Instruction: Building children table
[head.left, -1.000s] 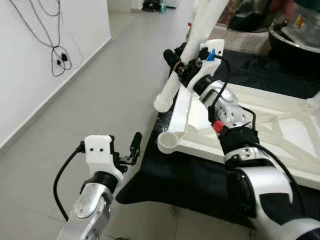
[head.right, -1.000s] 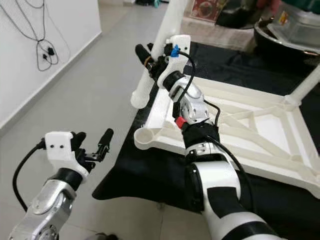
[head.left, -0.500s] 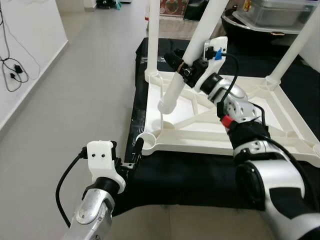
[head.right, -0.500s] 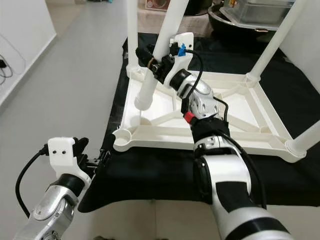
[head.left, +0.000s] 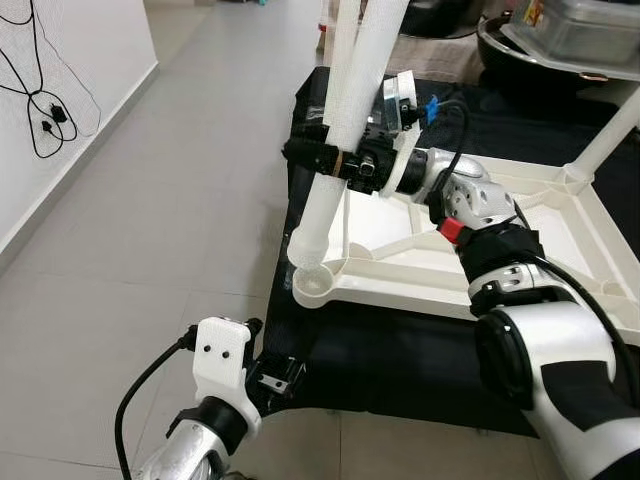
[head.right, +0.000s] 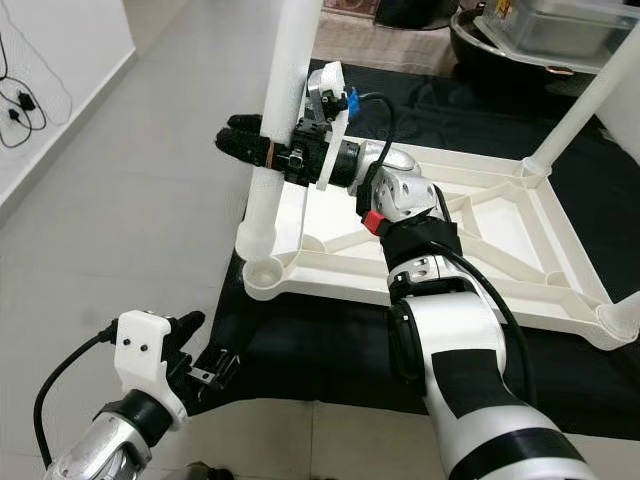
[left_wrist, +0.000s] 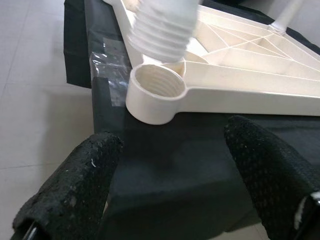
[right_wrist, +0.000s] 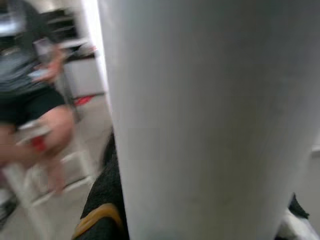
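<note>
The white children's table (head.left: 560, 195) lies upside down on a black mat (head.left: 400, 350). My right gripper (head.right: 255, 150) is shut on a loose white table leg (head.right: 285, 90), holding it nearly upright. The leg's threaded lower end (left_wrist: 162, 27) hangs just above the empty corner socket (left_wrist: 156, 92), slightly off to one side. The same socket (head.left: 313, 285) is the table's near left corner. My left gripper (left_wrist: 170, 185) is open, low at the mat's near edge, its fingers (left_wrist: 75, 190) pointing at the socket from a short way off.
Another leg (head.right: 590, 100) stands fitted at the far right corner, and one more (head.left: 343, 60) behind the held leg. Grey tiled floor (head.left: 180, 200) stretches to the left, up to a white wall with hanging cables (head.left: 40, 90). Bins (head.left: 570, 30) stand behind. A person (right_wrist: 30, 65) sits beyond.
The camera has shifted. My right gripper has turned the leg more upright and brought its lower end down over the corner socket. My left gripper has sunk lower toward the mat's edge.
</note>
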